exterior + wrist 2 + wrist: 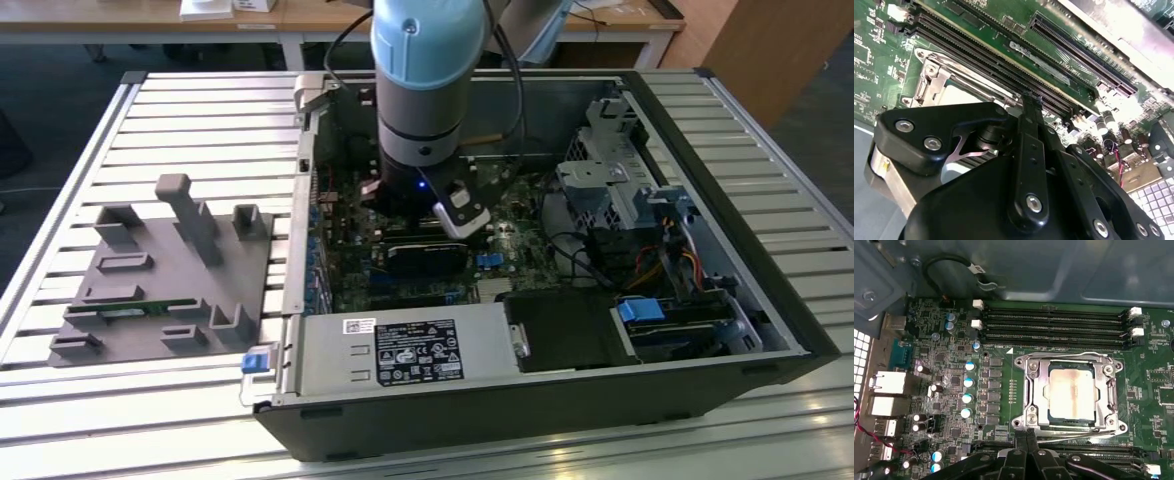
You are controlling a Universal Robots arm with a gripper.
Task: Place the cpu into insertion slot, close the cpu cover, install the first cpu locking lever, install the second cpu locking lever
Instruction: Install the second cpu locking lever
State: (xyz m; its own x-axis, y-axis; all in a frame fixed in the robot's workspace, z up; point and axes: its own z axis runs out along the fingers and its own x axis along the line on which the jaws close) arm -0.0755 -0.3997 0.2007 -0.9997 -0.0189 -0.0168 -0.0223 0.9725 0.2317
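The silvery cpu lies flat in the insertion slot, which the chip and cover hide. The cpu cover is a silvery frame lying down around the chip, seen at an angle in the second wrist view. One wire locking lever runs along the socket edge nearest my fingers; another runs along the opposite edge. My gripper is shut, its thin black fingertips pressed together at the socket corner, touching the near lever's end. In the second wrist view the gripper stands over the memory slots beside the socket.
Long black memory slots flank the socket, and capacitors stand beside it. In the exterior view the arm reaches down into the open computer case, with a power supply in front and a grey fixture plate on the exterior view's left.
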